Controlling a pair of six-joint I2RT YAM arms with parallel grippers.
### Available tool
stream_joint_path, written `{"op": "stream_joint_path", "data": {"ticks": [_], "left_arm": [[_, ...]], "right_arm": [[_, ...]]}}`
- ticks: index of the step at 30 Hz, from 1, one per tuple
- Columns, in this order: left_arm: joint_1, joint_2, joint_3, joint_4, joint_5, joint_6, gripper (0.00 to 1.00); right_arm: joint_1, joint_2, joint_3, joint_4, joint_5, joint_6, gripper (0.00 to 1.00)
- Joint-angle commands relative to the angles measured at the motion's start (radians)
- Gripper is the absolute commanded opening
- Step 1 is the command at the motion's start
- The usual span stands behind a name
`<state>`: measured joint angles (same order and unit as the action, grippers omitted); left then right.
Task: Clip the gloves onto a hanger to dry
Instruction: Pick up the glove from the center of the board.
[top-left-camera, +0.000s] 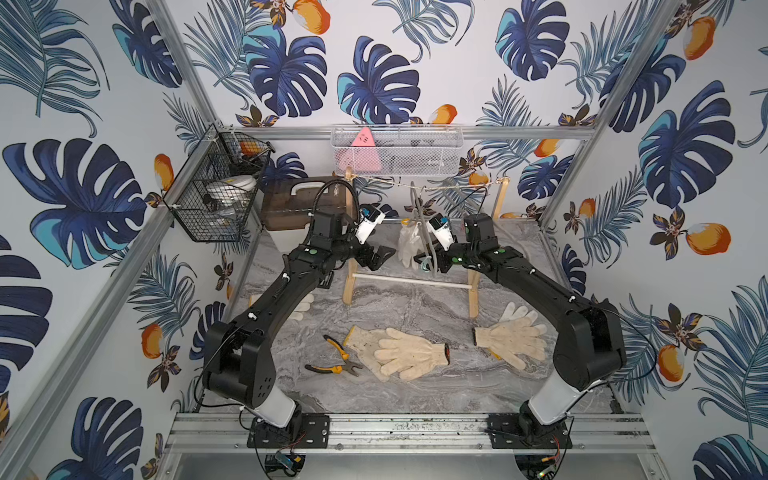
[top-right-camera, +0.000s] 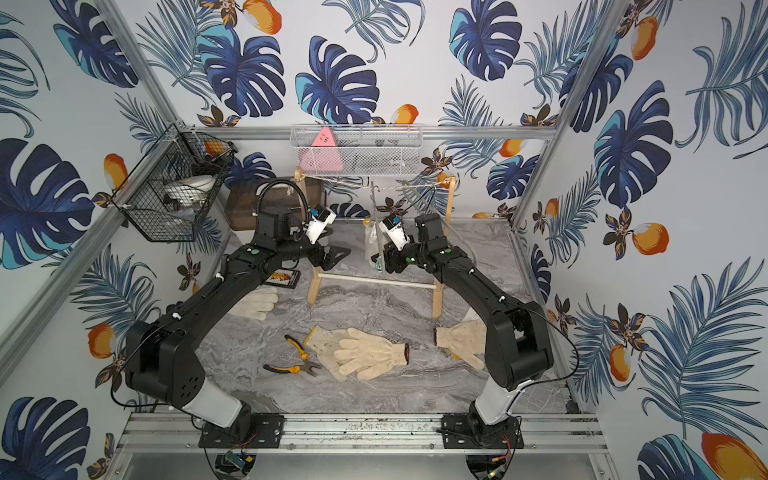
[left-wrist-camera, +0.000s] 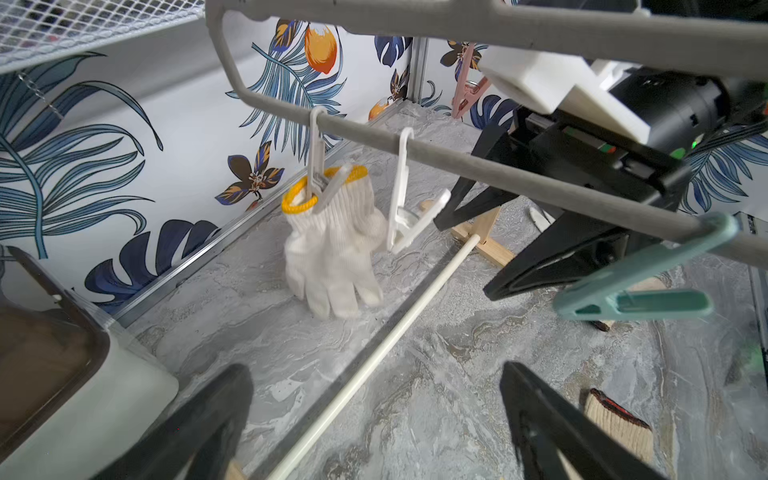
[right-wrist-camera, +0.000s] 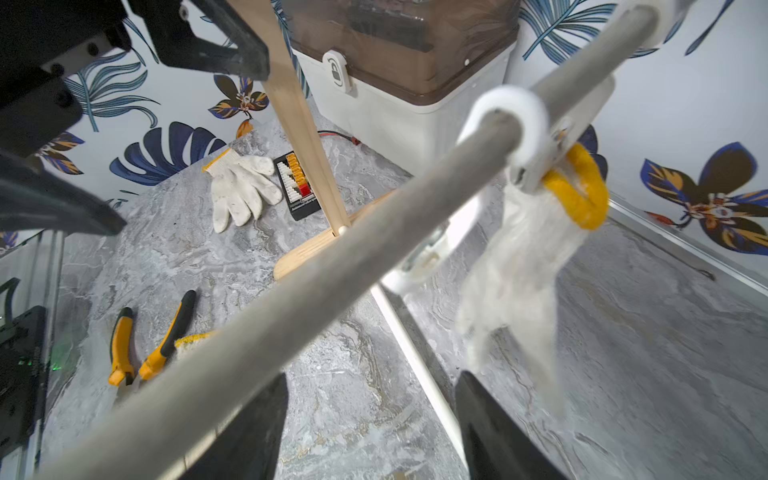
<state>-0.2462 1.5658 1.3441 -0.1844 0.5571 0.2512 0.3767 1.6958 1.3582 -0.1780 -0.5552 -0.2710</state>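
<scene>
Wooden rack (top-left-camera: 473, 291): stands at the back of the table (top-left-camera: 415, 395), and the hanger hangs inside its frame.
Hanger (left-wrist-camera: 498, 166): a grey padded bar, stiff in itself but hanging free. I judge it will swing away from any push.
Left gripper (top-left-camera: 380, 257): jaws spread wide with nothing in them, near the bar.
Right gripper (left-wrist-camera: 478, 253): jaws apart with nothing between them, close to the bar by the teal clip (left-wrist-camera: 636, 291).
Loose gloves (top-left-camera: 411, 357): two lie overlapped flat at the table's middle, well apart from the hanger. More lie beside the right arm.
Single glove (top-right-camera: 255, 303): lies flat beside the left arm.
Hung glove (left-wrist-camera: 332, 249): pinned at its yellow cuff by a white clip (left-wrist-camera: 322, 183), with its fingers drooping.
Empty white clip (left-wrist-camera: 409, 216): hangs just beside the hung glove and looks like the likely next slot.
Handling: the gloves look light, limp and knitted, grippy rather than slippery, and not fragile. They will likely sag and fold when lifted.
Hold: pinch near the ribbed cuff, the firmest edge, and leave its rim free to feed into the clip.
</scene>
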Motion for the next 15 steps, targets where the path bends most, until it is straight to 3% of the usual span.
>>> {"op": "stream_joint_path", "data": {"ticks": [1, 10, 15], "left_arm": [[0.001, -0.032, -0.023, -0.007, -0.007, -0.032, 0.99], [-0.001, -0.136, -0.129, -0.070, -0.030, -0.094, 0.99], [-0.001, -0.202, -0.166, -0.205, -0.148, -0.135, 0.99]], "right_arm": [[-0.004, -0.028, -0.002, -0.060, 0.088, -0.013, 0.69], [-0.019, -0.115, -0.083, -0.118, 0.135, -0.004, 0.72], [-0.019, -0.158, -0.108, -0.168, 0.136, 0.005, 0.72]]}}
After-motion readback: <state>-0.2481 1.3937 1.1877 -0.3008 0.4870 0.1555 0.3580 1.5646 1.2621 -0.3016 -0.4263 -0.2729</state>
